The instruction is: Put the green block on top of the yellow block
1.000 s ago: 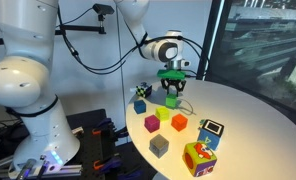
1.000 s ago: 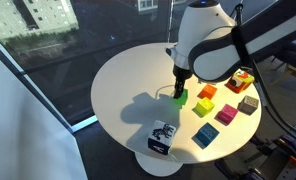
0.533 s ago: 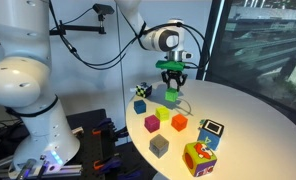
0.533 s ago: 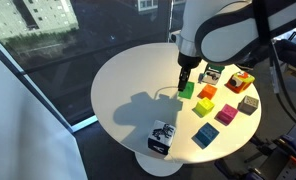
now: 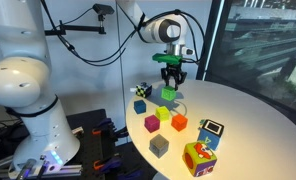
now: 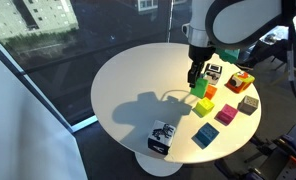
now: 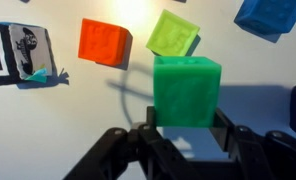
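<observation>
My gripper (image 5: 169, 80) is shut on the green block (image 5: 169, 95) and holds it above the white round table. In an exterior view the gripper (image 6: 195, 76) has the green block (image 6: 198, 88) just beside and above the yellow block (image 6: 202, 105). The yellow block (image 5: 164, 113) stands on the table below and slightly in front of the held block. In the wrist view the green block (image 7: 187, 90) sits between the black fingers of the gripper (image 7: 187, 120), with the yellow block (image 7: 173, 33) just beyond it.
An orange cube (image 5: 179, 123) stands a small gap away from the yellow block; it shows left of it in the wrist view (image 7: 105, 42). A magenta cube (image 5: 152, 123), grey cube (image 5: 159, 146), blue cube (image 5: 140, 106), multicoloured cube (image 5: 199, 158) and black-and-white cube (image 5: 211, 131) stand around. The table edge (image 6: 108, 120) is near.
The gripper has lifted the green block off the table and carried it up and towards the yellow block. The other cubes have not moved.
</observation>
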Robot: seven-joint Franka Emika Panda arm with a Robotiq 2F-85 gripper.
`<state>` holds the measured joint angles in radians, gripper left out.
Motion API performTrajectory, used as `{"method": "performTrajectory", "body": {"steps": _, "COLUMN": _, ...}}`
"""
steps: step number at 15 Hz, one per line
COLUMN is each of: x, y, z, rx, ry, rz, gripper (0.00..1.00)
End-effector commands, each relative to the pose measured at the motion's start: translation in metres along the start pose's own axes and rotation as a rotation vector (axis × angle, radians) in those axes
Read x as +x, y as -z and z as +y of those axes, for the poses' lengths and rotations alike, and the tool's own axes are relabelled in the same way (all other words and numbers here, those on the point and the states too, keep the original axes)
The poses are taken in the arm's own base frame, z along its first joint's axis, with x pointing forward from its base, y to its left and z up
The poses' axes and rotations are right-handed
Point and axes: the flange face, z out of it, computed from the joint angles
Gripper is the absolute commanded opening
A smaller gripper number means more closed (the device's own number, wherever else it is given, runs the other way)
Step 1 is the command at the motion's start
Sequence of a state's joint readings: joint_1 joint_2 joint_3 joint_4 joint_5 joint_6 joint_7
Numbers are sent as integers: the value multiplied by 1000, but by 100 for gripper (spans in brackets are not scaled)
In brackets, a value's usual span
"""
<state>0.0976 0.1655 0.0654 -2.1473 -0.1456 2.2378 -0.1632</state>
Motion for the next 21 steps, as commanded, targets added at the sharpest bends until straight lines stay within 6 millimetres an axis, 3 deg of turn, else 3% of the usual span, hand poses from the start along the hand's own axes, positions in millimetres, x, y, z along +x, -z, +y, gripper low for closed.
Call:
{"method": "performTrajectory", "body": {"steps": 1, "x": -15, "y": 3, "z": 3, "rx": 13, "ry": -92, "rz": -39, "gripper": 31}}
{"method": "performTrajectory", "body": {"steps": 10, "x": -35, "y": -20, "z": 9, "rx": 25, "ry": -254, "rz": -57, "gripper": 31}}
{"method": "performTrajectory", "body": {"steps": 21, "x": -51, "y": -31, "z": 17, "rx": 21, "ry": -372, "rz": 11, "gripper": 31}}
